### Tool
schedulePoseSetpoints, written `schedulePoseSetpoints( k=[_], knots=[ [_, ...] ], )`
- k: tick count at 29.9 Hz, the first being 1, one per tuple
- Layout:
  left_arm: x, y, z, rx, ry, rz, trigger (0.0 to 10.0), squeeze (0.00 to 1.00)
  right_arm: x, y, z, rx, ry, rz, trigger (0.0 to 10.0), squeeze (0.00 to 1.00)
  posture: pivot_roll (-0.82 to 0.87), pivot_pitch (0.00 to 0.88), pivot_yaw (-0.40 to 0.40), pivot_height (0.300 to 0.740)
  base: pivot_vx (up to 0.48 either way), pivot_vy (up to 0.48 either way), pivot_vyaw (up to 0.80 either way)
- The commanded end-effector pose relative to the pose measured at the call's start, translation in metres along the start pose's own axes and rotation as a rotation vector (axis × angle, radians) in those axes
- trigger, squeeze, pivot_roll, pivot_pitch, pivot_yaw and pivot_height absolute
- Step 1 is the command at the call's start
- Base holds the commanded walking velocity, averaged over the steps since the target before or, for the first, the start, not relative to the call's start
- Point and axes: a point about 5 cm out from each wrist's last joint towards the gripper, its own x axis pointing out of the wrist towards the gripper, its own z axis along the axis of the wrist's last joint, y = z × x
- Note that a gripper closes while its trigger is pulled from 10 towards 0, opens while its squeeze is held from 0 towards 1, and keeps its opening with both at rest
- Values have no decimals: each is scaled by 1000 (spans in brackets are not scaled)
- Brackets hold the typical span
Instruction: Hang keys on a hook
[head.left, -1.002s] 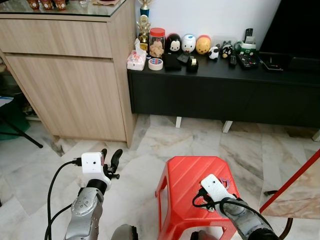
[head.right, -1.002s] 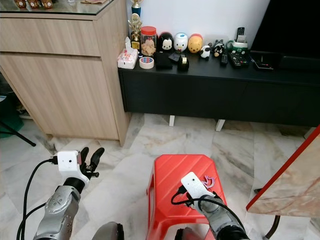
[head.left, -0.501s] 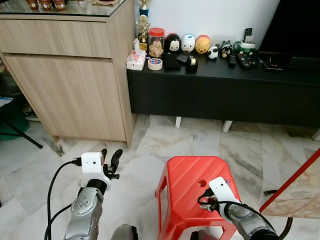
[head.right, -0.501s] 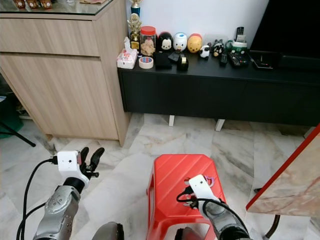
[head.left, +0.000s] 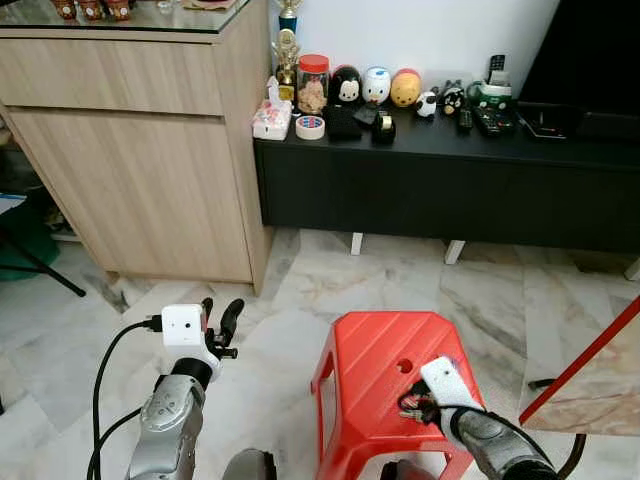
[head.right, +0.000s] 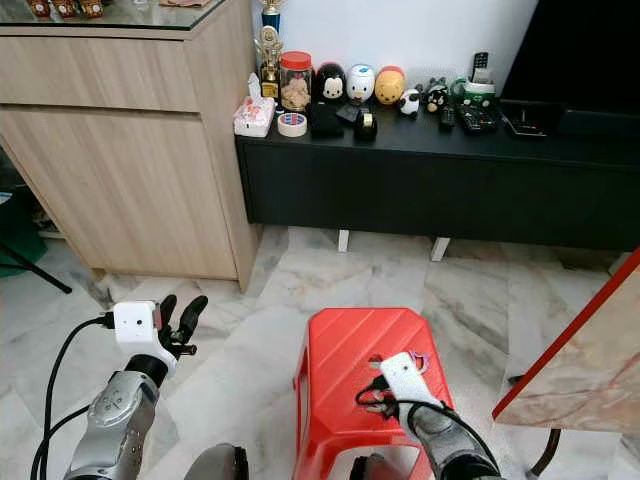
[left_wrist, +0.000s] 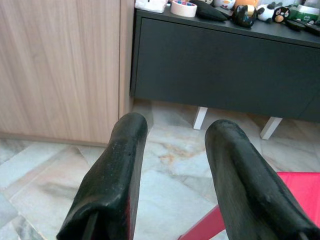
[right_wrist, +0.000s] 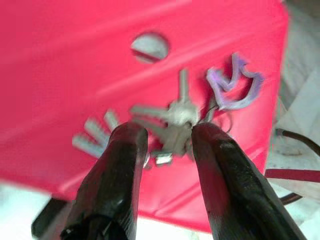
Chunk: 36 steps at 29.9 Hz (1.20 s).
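A bunch of silver keys with a purple charm lies on the top of a red plastic stool, near its round hole. My right gripper is low over the stool, open, one black finger on each side of the keys. In the left eye view the keys show just left of its white camera block, and the right gripper sits at the stool's near right corner. My left gripper is held up over the floor to the left of the stool, open and with nothing in it.
A tall wooden cabinet stands at the back left. Beside it, a low black console carries figurines, a jar, tape and remotes. A red-edged marble tabletop juts in at the right. Marble floor lies around the stool.
My right gripper has drawn back and dropped lower over the stool top, so the stool's hole now shows ahead of it. The left arm has not moved.
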Motion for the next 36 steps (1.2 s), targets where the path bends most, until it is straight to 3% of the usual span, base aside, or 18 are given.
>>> schedulePoseSetpoints(
  k=[1,6,17,36],
  knots=[
    [-1,-1,0,22,6,-12,10000,0,0,2,1,8,-3,9,10000,0,138,38,-53,641,0,0,0],
    [-1,-2,0,25,9,-17,10000,0,0,6,-9,-95,38,42,10000,0,138,37,-52,641,0,0,0],
    [0,-3,0,25,7,-21,10000,0,-3,-11,-18,-69,87,-28,10000,0,141,30,-53,641,0,0,0],
    [1,-2,2,33,1,-26,10000,0,1,9,-10,-82,69,58,10000,0,150,16,-45,641,0,0,0]
  ],
)
